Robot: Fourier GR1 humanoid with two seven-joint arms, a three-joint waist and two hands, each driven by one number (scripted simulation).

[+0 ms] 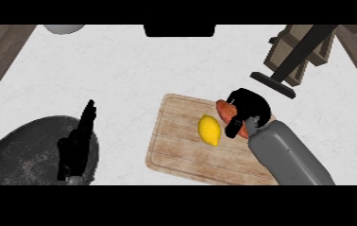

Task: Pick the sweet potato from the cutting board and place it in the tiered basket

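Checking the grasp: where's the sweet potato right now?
Head view: sweet potato lies on the board's right edge, under the right hand, right of the lemon.

Cutting board [188, 152]: pale wood, grooved grain, matt. Lemon [210, 130]: smooth, slightly glossy. Counter [125, 73]: white, faintly mottled, matt.

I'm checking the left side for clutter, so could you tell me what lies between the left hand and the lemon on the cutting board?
In the head view, only bare white counter and bare board separate the left hand from the lemon.
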